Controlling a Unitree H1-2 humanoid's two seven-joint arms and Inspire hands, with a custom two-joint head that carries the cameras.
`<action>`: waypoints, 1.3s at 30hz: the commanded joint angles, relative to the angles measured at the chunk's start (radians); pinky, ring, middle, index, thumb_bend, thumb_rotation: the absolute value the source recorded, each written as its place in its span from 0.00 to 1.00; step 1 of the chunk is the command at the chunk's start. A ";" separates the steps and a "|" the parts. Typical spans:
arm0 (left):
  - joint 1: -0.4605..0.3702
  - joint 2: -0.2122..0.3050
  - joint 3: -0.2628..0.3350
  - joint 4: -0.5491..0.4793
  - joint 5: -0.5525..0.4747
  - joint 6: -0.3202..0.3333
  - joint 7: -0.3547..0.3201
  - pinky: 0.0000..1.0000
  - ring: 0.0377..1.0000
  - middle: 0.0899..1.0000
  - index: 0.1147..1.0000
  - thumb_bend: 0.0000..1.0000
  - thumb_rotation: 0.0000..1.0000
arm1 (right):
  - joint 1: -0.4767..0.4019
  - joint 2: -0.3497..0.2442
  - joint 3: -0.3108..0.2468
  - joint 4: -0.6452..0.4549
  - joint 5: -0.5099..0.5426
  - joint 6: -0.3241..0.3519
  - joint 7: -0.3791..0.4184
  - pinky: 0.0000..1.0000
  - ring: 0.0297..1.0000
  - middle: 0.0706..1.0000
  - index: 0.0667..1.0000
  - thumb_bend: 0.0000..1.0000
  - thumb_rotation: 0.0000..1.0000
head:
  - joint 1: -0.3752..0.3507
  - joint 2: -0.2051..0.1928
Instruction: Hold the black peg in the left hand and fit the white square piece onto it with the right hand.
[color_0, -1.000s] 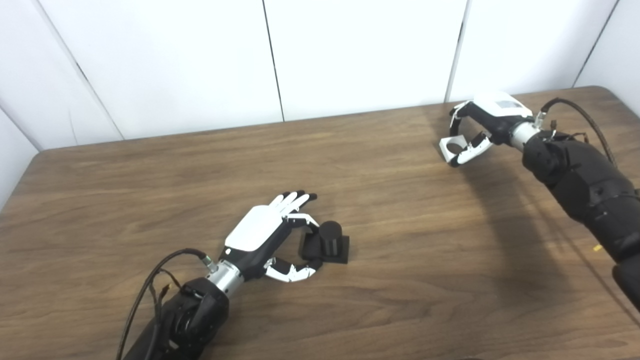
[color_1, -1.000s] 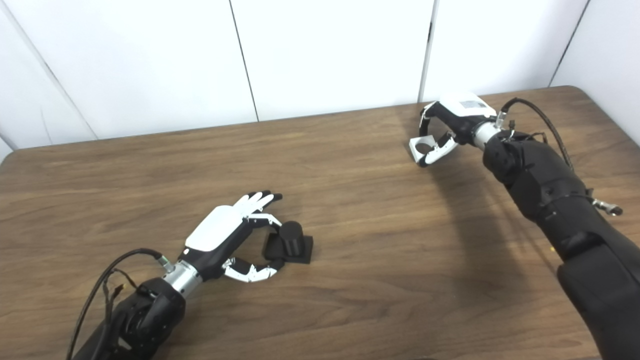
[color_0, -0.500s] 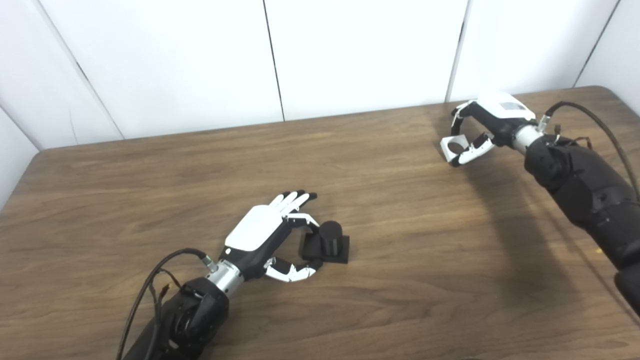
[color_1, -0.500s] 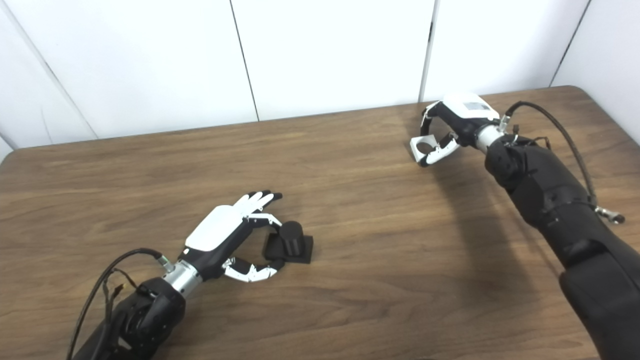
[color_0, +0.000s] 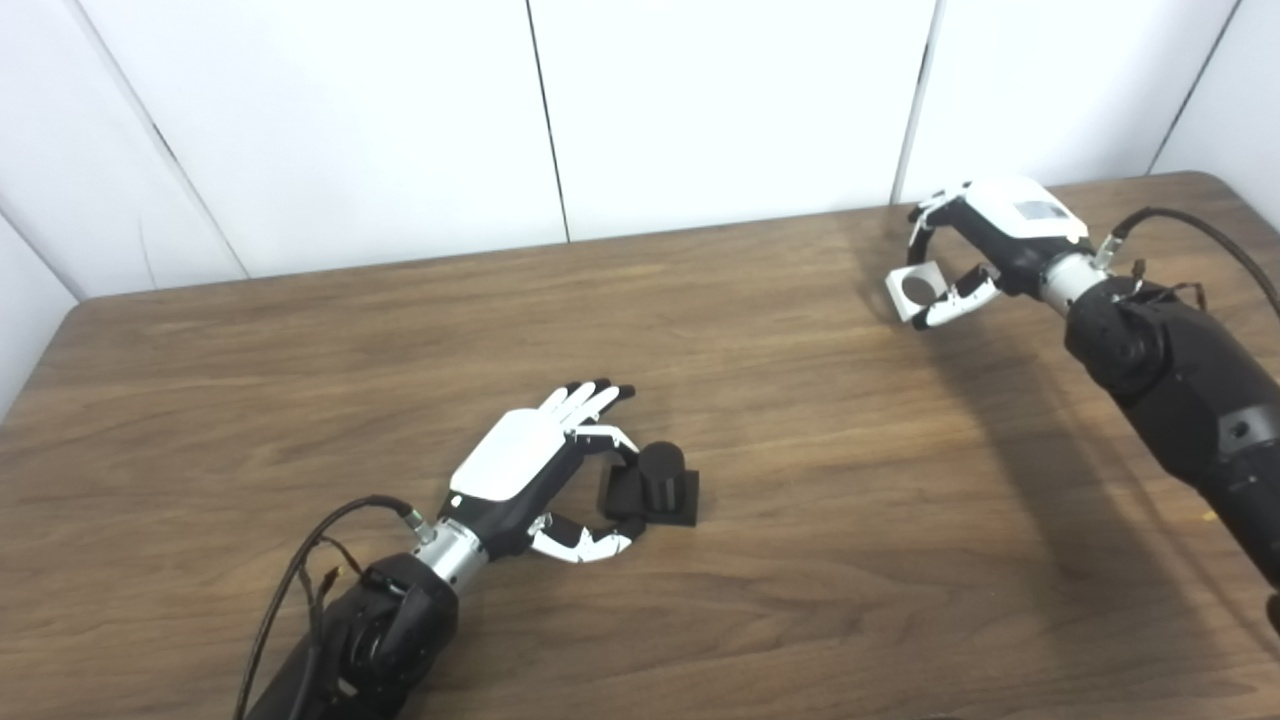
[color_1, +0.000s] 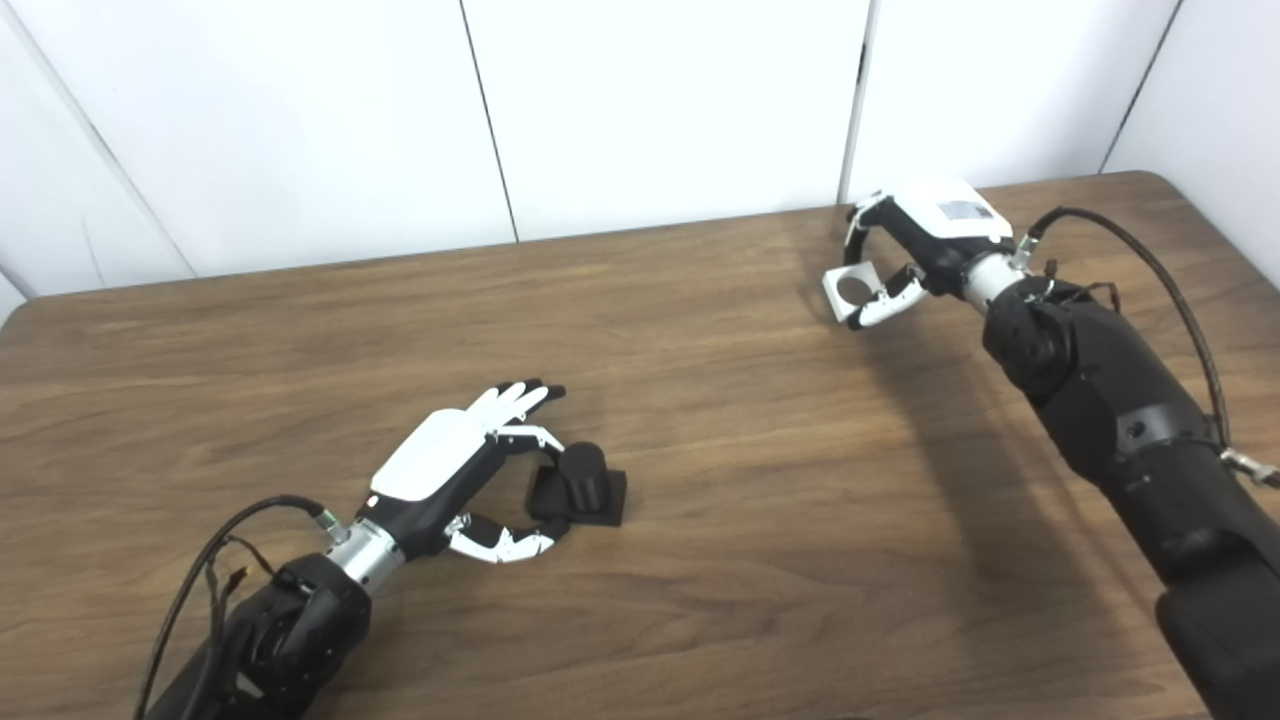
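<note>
Wooden bench (color_0: 780, 560), viewed from the robot's head by two cameras set side by side.

Left hand (color_0: 530, 470): lies low at the near-left of the bench, palm turned down and to the right. Its fingers (color_0: 590, 398) are spread straight, pointing far-right; the thumb curls round on the near side. The hand holds the black peg's base.

Black peg (color_0: 660, 470): an upright cylinder on a square black base, standing on the bench just to the right of the left hand. The thumb tip and one bent finger grip the base near its left edge.

Right hand (color_1: 925, 250): at the far-right of the bench, near the wall. Its fingers are clamped on the white square piece (color_1: 850, 288), thumb on the near side and fingers curled over the far side.

White square piece: has a round hole through its middle and is held tilted, the hole facing left and toward the cameras. It appears raised off the bench, well apart from the peg.

View differences: the right eye view shows more of the right forearm and its cable; the left eye view shows more wall at the left. The content otherwise agrees.
</note>
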 joint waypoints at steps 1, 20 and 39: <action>0.014 0.037 -0.007 0.036 0.053 0.023 -0.035 1.00 1.00 0.98 0.52 0.92 0.25 | -0.034 -0.033 -0.032 -0.063 0.007 -0.006 -0.008 0.94 0.89 0.80 0.45 0.52 0.15 | -0.001 0.001; -0.003 0.033 -0.014 0.050 0.059 0.027 -0.039 1.00 1.00 0.98 0.53 0.91 0.25 | 0.038 0.000 -0.080 -0.377 0.020 -0.012 0.081 0.93 0.93 0.81 0.44 0.52 0.15 | 0.003 0.009; -0.012 0.015 -0.014 0.054 0.071 0.048 -0.031 1.00 1.00 0.99 0.52 0.91 0.25 | 0.104 0.089 -0.098 -0.596 0.073 0.001 0.179 0.88 0.91 0.82 0.44 0.52 0.15 | 0.024 0.021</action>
